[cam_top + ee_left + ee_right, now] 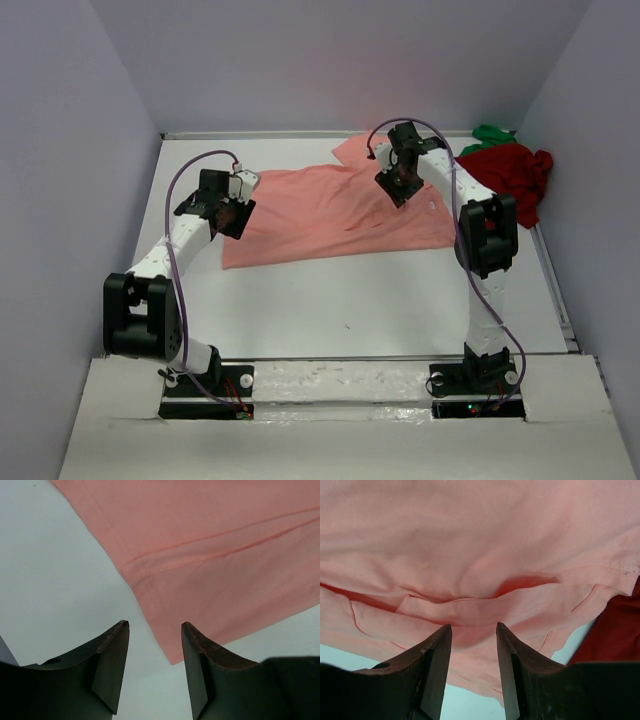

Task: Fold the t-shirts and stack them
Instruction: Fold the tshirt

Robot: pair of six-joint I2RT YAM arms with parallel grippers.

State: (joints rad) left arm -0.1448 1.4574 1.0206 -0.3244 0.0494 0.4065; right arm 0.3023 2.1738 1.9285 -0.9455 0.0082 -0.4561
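My left tool is spread with nothing in it, hanging over the hem corner of the salmon-pink shirt. That shirt lies mostly flat across the middle of the worktop. My right tool is spread too, above a rumpled fold of the same shirt. The dark red shirt is bunched in the upper right of the overhead frame, with the green shirt peeking out behind it.

Shows a matte white counter bearing a small dark speck near its middle. Stands enclosed at left, back and right by pale lavender walls. Ends at the near edge in a white board, a thin metal rail lining the right side.
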